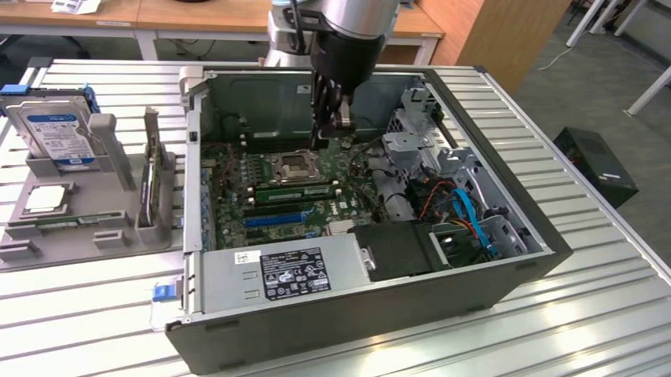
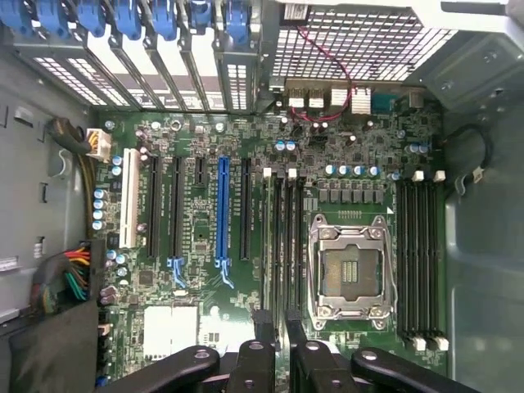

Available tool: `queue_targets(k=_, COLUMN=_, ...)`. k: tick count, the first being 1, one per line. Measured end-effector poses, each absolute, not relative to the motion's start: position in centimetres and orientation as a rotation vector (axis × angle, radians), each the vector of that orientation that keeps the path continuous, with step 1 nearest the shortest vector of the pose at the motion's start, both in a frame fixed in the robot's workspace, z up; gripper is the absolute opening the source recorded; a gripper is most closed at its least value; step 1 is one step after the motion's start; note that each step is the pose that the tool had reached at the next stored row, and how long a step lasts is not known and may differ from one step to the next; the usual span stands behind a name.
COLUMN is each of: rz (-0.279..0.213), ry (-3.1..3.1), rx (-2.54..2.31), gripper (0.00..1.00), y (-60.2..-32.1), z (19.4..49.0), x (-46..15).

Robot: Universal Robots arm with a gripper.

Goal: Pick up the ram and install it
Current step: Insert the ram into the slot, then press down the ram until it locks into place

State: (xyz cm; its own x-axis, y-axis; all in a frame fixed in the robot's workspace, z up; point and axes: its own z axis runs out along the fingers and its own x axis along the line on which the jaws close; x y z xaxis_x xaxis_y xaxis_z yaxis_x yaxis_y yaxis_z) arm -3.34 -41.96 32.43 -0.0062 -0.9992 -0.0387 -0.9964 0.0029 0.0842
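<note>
Exterior view showed the ram standing on edge in a memory slot on the motherboard, just beside the processor socket on the side toward the power supply. Its long axis ran from the exterior view's left to right, roughly parallel to the blue expansion slot nearby.

The gripper hung inside the open computer case, above the board and apart from the ram. In the wrist view the gripper had its two dark fingers slightly parted, with only the board visible between them.

The case lay on its side on a ribbed metal table. On the exterior view's left, a grey holder carried a hard drive. Wooden desks stood behind, and a black box sat on the grey floor.
</note>
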Motion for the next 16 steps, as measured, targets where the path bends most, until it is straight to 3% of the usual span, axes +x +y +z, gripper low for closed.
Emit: queue_targets(k=16, rz=-0.135, ry=-2.202, rx=2.192, gripper=0.19, y=-42.0, z=33.6, x=-3.3)
